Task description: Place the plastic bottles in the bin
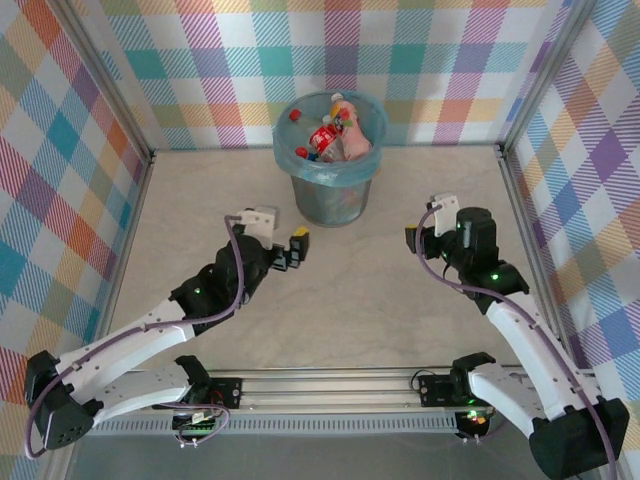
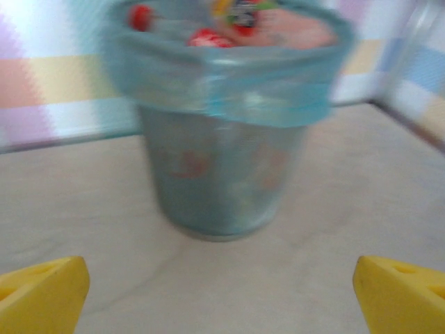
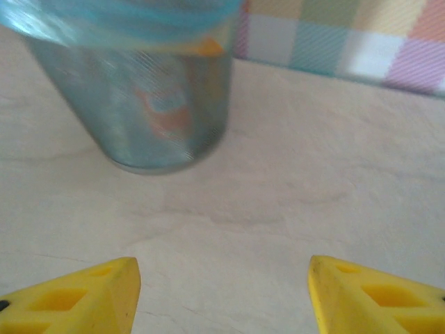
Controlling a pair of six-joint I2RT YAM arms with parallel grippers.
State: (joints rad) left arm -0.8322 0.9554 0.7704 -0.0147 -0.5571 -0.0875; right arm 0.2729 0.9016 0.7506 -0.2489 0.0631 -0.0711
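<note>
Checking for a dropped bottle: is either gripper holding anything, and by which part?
Nothing. The left gripper and right gripper are open, empty, facing the bin.

Left arm (image 1: 140, 338) and right arm (image 1: 530, 345): white link shells, black joint housings, green indicator lights, purple cables, yellow wedge-shaped fingers (image 2: 42, 296).

The bin (image 1: 331, 203) stands mid-back on the surface (image 1: 350, 305), the plastic bottles (image 1: 330, 136) inside it. The left tool (image 1: 295, 248) sits near its front-left, the right tool (image 1: 415, 240) farther off to its right.
</note>
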